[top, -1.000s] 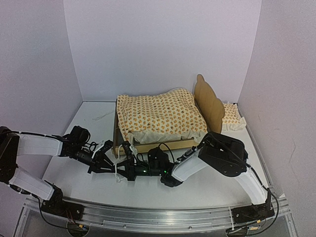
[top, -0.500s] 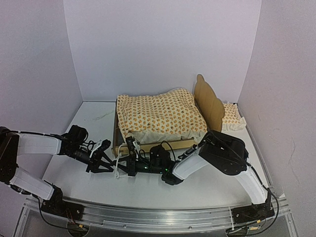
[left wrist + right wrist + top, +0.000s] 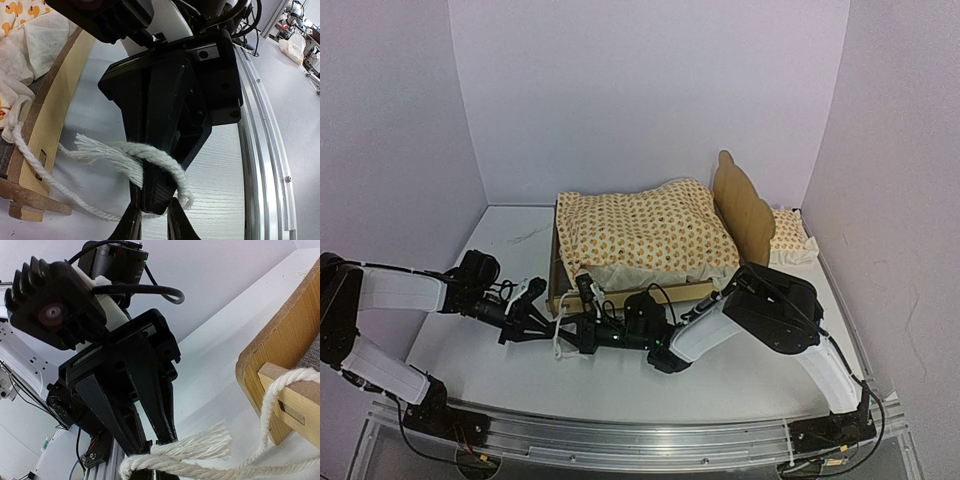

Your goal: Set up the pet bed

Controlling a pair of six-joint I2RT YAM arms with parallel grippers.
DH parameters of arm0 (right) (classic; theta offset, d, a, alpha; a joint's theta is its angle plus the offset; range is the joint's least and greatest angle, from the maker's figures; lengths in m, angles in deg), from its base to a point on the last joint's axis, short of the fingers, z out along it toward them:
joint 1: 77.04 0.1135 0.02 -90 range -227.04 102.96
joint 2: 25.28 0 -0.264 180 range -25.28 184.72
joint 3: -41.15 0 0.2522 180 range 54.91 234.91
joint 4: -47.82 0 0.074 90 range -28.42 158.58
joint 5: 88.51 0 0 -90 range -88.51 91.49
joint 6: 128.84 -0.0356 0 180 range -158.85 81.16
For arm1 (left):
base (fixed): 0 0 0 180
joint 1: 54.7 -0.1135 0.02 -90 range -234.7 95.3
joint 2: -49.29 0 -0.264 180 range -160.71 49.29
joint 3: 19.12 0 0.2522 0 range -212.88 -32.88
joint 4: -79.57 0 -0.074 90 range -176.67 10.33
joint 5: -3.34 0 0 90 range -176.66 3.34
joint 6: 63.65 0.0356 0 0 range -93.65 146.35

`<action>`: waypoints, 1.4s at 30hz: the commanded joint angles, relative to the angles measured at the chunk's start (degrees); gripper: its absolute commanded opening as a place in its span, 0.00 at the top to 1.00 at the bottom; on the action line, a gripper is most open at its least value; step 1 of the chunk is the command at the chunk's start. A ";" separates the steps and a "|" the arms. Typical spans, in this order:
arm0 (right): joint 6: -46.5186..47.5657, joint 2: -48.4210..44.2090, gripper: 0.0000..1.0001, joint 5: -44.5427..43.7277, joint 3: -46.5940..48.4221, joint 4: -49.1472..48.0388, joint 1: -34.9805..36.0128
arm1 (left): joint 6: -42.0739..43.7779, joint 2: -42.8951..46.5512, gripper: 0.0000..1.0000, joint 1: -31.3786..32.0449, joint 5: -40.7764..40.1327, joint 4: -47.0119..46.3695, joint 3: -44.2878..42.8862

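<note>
No text, label, brand mark, number or sign is showing legibly in any of the three views.
</note>
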 commanded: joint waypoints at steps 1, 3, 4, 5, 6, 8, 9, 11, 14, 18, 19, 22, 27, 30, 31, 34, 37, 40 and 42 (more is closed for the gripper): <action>0.58 -3.15 1.00 0.51 2.32 -2.17 0.37 | 4.66 -0.40 0.83 0.52 3.17 3.66 0.16; 0.16 -2.87 1.00 0.89 2.75 -2.18 0.33 | 4.13 -0.25 0.85 0.54 3.06 3.25 0.25; -0.06 -2.69 1.00 0.99 2.78 -2.16 0.33 | 3.41 -0.18 0.87 0.54 2.88 2.50 0.10; -0.22 -2.57 1.00 1.09 2.76 -2.16 0.35 | 3.13 -0.16 0.89 0.56 2.84 1.98 -0.16; -0.27 -2.52 1.00 1.07 2.73 -2.21 0.33 | 3.26 -0.22 0.92 0.58 2.85 1.77 -0.59; -0.37 -2.56 1.00 1.08 2.67 -2.20 0.33 | 3.62 -0.40 0.99 0.67 2.69 1.65 -0.90; -0.37 -2.59 1.00 1.08 2.63 -2.20 0.33 | 3.86 -0.43 1.00 0.69 2.69 1.76 -0.99; -0.39 -2.60 1.00 1.03 2.64 -2.13 0.33 | 4.41 -0.41 1.00 0.73 3.09 2.28 -1.14; -0.57 -2.60 1.00 0.77 2.13 -2.10 0.37 | 3.35 -0.34 1.00 0.77 3.15 2.11 -1.64; -0.75 -3.16 1.00 -0.04 0.26 -1.99 0.33 | 1.70 -0.05 1.00 0.77 2.90 4.28 -3.15; -0.91 -3.52 0.99 -0.43 -0.42 -1.72 0.33 | 1.19 0.03 1.00 0.75 2.25 5.03 -3.43; -0.53 -5.51 0.83 -1.93 -2.33 2.74 0.33 | -0.81 0.44 1.00 0.72 -0.23 5.95 -3.67; 1.85 -10.02 0.63 -4.27 -5.24 10.93 0.33 | -3.28 0.89 1.00 0.69 -3.21 7.17 -4.45; 2.50 -13.31 0.57 -6.14 -7.52 16.15 0.33 | -3.70 1.06 1.00 0.69 -6.20 7.02 -4.54; 2.91 -14.36 0.54 -6.26 -7.80 19.27 0.34 | -3.69 1.05 1.00 0.75 -6.64 7.20 -4.55; 3.91 -17.32 0.48 -6.26 -8.61 27.34 0.33 | -4.26 1.15 1.00 0.70 -6.97 7.04 -4.68; 8.44 -20.15 0.46 -6.41 -8.64 35.40 0.33 | -4.91 1.27 1.00 0.71 -6.82 6.50 -4.97; 16.34 -22.16 0.45 -8.82 -5.87 52.24 0.34 | -5.08 1.45 1.00 0.70 -6.87 6.03 -4.80; 20.72 -22.55 0.44 -10.51 -3.61 61.55 0.44 | -5.25 1.56 1.00 0.73 -6.90 5.93 -4.64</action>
